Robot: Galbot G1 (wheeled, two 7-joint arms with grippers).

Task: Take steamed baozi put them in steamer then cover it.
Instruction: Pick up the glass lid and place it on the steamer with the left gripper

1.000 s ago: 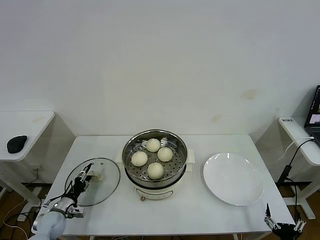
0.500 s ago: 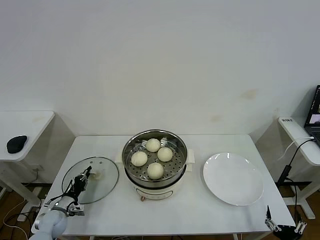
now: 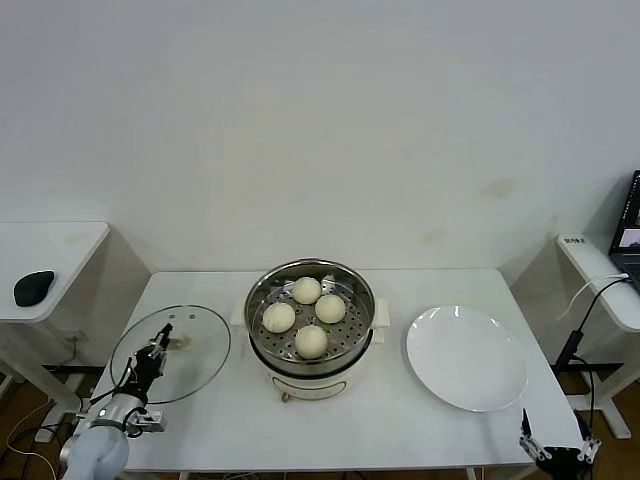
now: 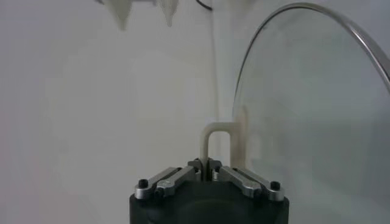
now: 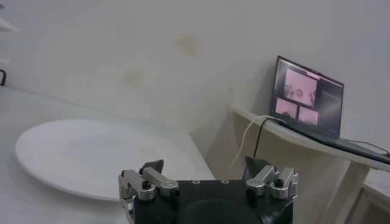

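Overhead head view, two low wrist views

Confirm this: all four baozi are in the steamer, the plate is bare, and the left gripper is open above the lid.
Not quite. The left gripper is shut on the lid, gripping its handle, as the left wrist view shows. The rest holds: four baozi sit in the steamer, and the plate is bare.

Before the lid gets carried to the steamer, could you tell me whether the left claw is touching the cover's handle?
Touching. The left wrist view shows the left claw shut on the cream-white handle of the cover.
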